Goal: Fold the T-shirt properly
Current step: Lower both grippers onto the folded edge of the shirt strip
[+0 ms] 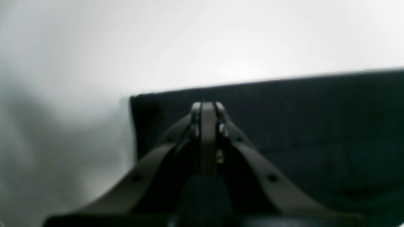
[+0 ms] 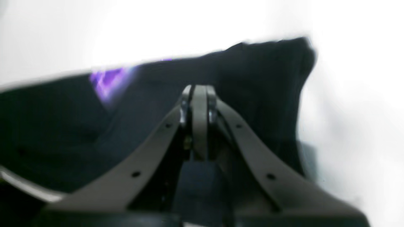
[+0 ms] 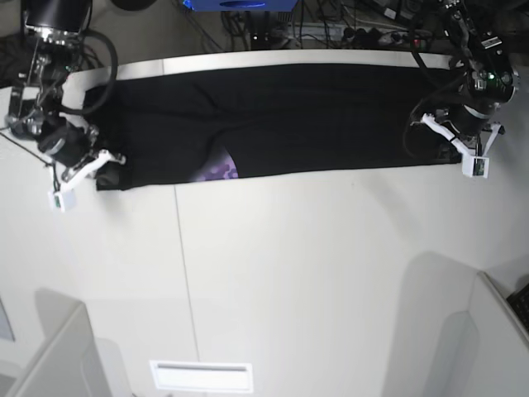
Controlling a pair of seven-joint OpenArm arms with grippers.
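The black T-shirt [image 3: 314,116] lies as a long flat band across the far part of the white table [image 3: 314,265]. A patch of purple print [image 3: 216,172] peeks out at its near edge. My left gripper [image 3: 459,147] sits at the band's right end. In the left wrist view it [image 1: 206,104] is shut just inside the cloth's [image 1: 300,126] corner. My right gripper [image 3: 97,169] is at the band's left end. In the blurred right wrist view it [image 2: 199,88] is shut over the dark cloth [image 2: 47,126], whose corner looks bunched up. No cloth shows between either pair of fingers.
Cables and a blue box [image 3: 240,5] crowd the space behind the table's far edge. A seam [image 3: 183,273] runs down the tabletop. Grey panels [image 3: 58,356] stand at both near corners, and a white slotted plate [image 3: 201,375] lies at the front.
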